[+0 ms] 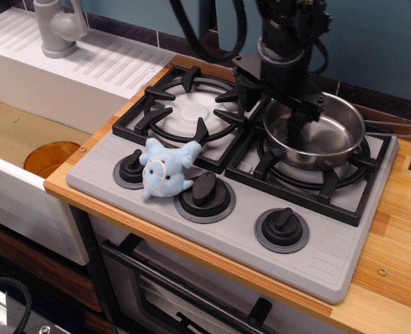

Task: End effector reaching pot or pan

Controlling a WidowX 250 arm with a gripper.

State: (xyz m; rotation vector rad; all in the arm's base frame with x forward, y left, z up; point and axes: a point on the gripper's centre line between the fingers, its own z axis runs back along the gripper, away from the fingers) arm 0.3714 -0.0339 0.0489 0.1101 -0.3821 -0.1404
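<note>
Claw hangs from black arm w/ cables, at left rim of steel pan. Fingers spread wide: one finger dips inside pan bowl near its left wall, other finger sits outside, over the gap btwn the two burner grates. Pan rim lies btwn them; contact w/ rim can't be told.

Pan sits on right-far burner grate of grey toy stove; thin handle runs off to the right. Left-far grate bare.

Light-blue plush toy near front, btwn left knob and middle knob. Right knob apart. Wood tabletop carries stove. Grey faucet and white sink far left.
</note>
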